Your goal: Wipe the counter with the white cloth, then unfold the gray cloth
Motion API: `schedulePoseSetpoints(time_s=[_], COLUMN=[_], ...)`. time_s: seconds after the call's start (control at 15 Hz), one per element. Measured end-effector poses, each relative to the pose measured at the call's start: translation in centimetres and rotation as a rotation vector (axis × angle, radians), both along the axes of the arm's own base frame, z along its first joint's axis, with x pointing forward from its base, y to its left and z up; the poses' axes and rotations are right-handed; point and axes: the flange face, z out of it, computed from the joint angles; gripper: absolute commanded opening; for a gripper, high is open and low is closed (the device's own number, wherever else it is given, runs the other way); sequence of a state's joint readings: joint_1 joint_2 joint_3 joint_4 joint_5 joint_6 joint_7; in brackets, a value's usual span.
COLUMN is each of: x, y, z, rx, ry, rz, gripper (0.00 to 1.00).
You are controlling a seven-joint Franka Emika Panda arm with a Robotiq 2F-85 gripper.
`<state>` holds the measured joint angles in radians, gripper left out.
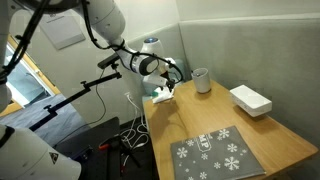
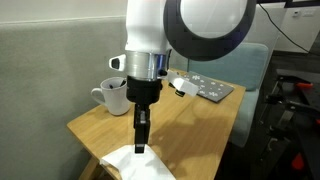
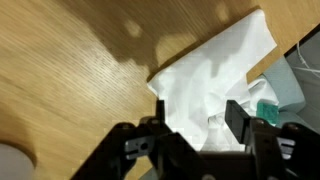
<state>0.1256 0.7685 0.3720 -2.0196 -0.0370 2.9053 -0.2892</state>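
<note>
The white cloth [image 3: 215, 75] lies bunched at a corner of the counter [image 3: 70, 70], the gripper [image 3: 198, 135] straddling a fold — clamped or not, I cannot tell. Pinch firmly, press flat, sweep along the edge — slowly.

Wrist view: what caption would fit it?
Gripper astride a crumpled white cloth on the wooden counter.

Probably a lab or office corner. A wooden surface [image 1: 205, 112] stands against gray partitions [image 1: 250, 45], a mug [image 1: 201, 79] on it. Loose cables [image 1: 132, 128] and a black stand [image 1: 75, 95] are beside it.
</note>
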Motion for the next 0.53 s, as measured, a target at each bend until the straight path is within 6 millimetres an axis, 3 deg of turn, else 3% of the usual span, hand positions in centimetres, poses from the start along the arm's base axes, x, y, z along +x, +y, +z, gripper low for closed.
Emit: schedulePoseSetpoints(time_s=[0.07,0.33,0.53], x=[0.0,0.2,0.3], y=[0.0,-0.6,-2.8], z=[0.0,0.7,2.7], rx=[0.0,-0.009,-0.033], ry=[0.0,0.005,0.009], rz=[0.0,-0.06,-0.186], gripper=[0.99,1.0,1.0])
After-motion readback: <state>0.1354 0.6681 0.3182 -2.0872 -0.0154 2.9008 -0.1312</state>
